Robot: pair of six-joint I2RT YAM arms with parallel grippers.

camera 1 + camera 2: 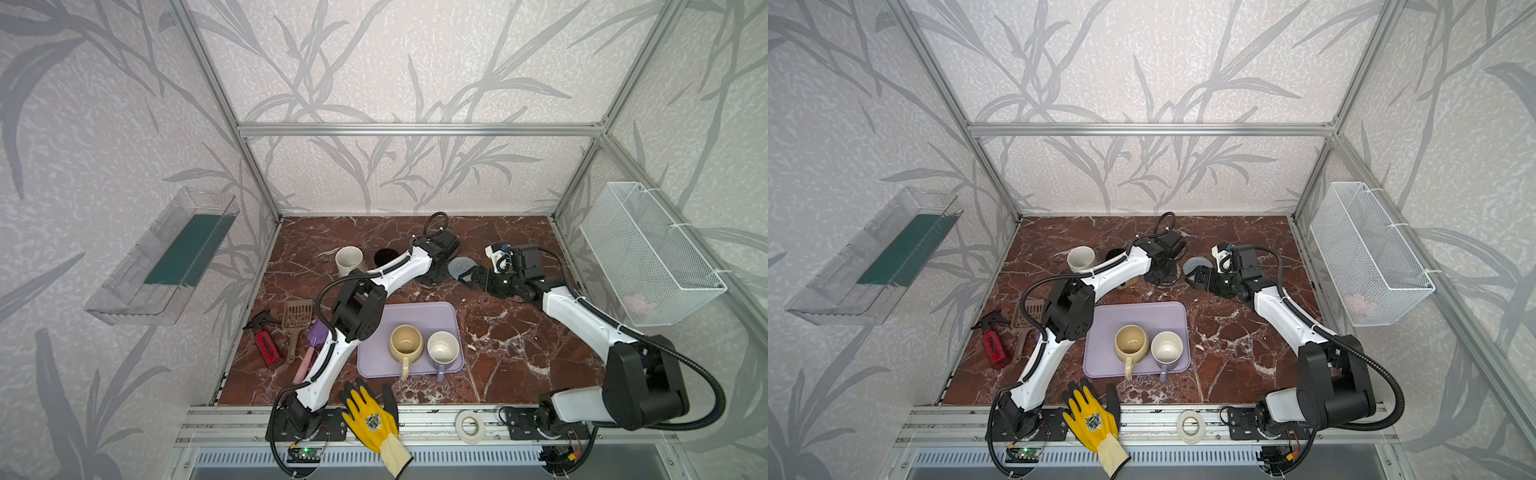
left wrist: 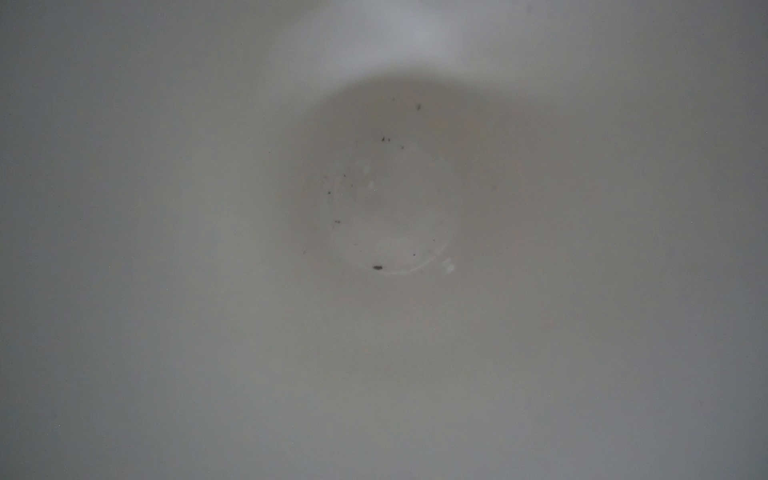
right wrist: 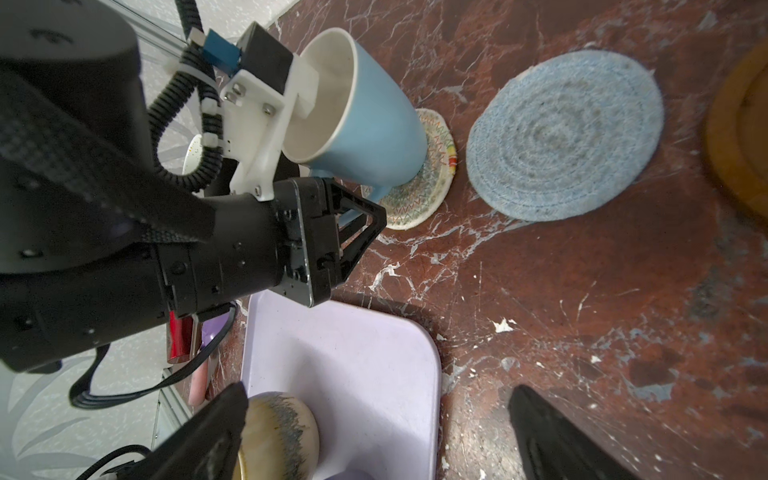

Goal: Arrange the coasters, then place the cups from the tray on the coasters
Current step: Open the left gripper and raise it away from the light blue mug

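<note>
Tray (image 1: 419,316) holds two mugs (image 1: 406,343) (image 1: 443,348); only right wrist view shows blue mug (image 3: 374,104) on coaster (image 3: 432,195); right gripper (image 1: 464,279) released, left gripper (image 3: 361,216) indeterminate.

The left wrist view gives us only the blurred, pale inside of the light blue mug (image 2: 386,208). The left claw (image 3: 357,212) has its fingertips in view at that mug's handle, but we cannot judge its grip. Just beyond it, the cream rope coaster (image 3: 428,195) lies half covered. Far beyond the right claw (image 3: 376,395), the brown rimmed disc (image 3: 744,137) is cut off by the edge.
</note>
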